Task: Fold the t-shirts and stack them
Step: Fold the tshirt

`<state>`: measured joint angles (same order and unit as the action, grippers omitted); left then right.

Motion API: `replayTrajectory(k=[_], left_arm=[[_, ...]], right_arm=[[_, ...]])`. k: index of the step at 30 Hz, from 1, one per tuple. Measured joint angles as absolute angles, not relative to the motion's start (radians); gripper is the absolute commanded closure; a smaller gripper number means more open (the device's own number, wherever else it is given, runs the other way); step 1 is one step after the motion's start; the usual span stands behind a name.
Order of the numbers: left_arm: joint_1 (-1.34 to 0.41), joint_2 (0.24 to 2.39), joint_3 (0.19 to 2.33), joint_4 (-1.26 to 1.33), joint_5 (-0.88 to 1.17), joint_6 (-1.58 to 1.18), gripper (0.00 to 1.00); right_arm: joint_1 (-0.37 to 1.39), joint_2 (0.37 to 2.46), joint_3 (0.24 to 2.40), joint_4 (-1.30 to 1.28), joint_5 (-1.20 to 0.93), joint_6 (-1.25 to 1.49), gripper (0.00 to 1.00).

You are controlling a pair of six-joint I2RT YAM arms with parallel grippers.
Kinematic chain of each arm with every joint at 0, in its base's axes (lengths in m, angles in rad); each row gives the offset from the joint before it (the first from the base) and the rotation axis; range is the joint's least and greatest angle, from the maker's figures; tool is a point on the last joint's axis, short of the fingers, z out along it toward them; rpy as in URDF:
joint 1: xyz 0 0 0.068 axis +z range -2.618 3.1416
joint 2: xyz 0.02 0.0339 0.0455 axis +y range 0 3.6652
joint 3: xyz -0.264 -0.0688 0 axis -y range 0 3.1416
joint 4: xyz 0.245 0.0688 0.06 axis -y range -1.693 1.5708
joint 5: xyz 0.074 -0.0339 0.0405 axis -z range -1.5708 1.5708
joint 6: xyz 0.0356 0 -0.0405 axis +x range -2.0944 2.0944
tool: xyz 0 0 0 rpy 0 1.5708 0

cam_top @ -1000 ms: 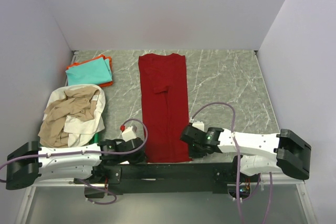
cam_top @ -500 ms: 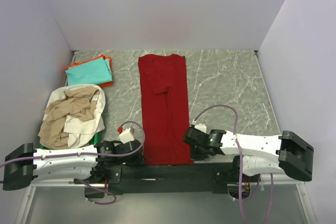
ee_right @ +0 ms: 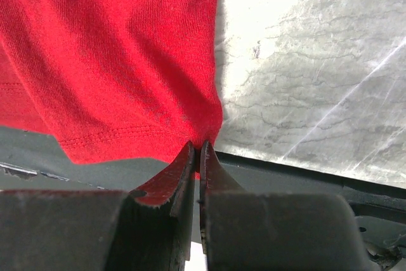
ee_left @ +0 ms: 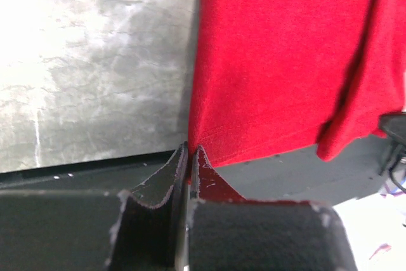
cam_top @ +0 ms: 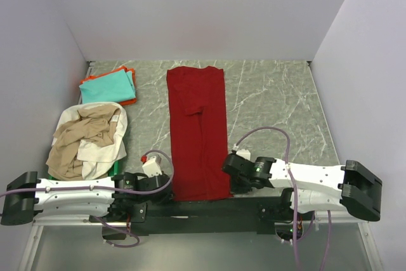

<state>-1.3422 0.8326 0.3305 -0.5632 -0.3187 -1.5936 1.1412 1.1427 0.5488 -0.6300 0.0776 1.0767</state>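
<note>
Pinching the dark red t-shirt (cam_top: 198, 125) by its two hem corners, with left pincer (ee_left: 189, 152) and right pincer (ee_right: 196, 149) both clamped shut on cloth. Drawn back slightly in the last second, tugging it taut along the worktop (cam_top: 273, 99) ahead of both tips. Probably straightening before a fold.

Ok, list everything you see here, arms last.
red t-shirt: one, dark red, flat in the centre.
teal shirt: one, teal, folded, far left.
orange shirt: one, orange, beneath the teal shirt.
beige and white shirts: crumpled heap, count unclear, near left.
tray: one, green, under that heap.
table: one, grey marbled.
left arm: white and black, jaws shut on the red t-shirt's near left corner.
right arm: same colours, jaws shut on its near right corner.
</note>
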Motion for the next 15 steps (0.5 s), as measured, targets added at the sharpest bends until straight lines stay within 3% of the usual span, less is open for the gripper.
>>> replayTrajectory(k=[15], left_arm=[[-1.361, 0.802, 0.443, -0.638, -0.451, -1.608, 1.00]], right_arm=[[1.141, 1.084, 0.620, -0.712, 0.126, 1.072, 0.95]])
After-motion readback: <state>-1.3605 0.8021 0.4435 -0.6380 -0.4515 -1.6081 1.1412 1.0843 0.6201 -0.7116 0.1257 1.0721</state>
